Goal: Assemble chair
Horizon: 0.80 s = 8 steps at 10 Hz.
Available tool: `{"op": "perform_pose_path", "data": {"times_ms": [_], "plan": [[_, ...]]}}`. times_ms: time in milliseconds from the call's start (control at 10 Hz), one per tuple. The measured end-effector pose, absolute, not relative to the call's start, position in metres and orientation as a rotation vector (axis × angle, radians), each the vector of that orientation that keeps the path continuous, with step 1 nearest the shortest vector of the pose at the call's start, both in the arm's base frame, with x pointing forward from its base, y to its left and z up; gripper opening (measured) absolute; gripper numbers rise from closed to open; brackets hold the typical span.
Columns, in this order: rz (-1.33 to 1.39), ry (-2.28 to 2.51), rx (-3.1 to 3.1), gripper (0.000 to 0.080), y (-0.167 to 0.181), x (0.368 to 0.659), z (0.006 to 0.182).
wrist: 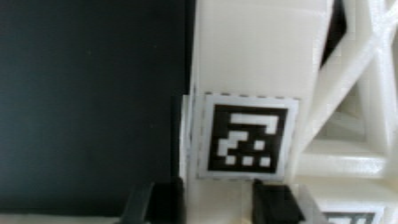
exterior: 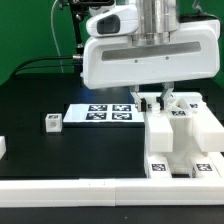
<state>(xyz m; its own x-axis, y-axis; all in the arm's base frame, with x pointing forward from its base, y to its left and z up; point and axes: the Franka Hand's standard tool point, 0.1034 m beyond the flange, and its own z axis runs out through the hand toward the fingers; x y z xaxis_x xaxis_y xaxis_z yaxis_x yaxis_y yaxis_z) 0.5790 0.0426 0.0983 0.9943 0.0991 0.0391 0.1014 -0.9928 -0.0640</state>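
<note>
The exterior view is bright and evenly lit. The arm's casing [exterior: 140, 50] is greyer underneath, so the light falls from above. The white chair parts [exterior: 185, 135] are nearly blown out, while the black table [exterior: 40, 90] swallows light and shows only faint, soft shadows. Detail is coarse. The wrist view is blurred by closeness: the tag [wrist: 244, 138] has fuzzy edges, and the dark fingers [wrist: 164, 203] are out of focus.

The tabletop [exterior: 30, 100] is black and matt. The chair [exterior: 185, 135] parts look like smooth white plastic with a dull finish, and their printed tags [wrist: 244, 135] are flat and matt. The arm [exterior: 130, 55] shell is glossy white plastic.
</note>
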Motion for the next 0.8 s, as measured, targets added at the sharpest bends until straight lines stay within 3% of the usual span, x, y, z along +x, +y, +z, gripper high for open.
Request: {"op": "perform_pose_path", "data": {"times_ms": [600,800], "plan": [[-0.045,-0.147,-3.071,0.0176,0.0417,0.5808,0.0983],[-0.047,-0.147,-3.071,0.0479,0.0417,0.5809,0.0985]]}}
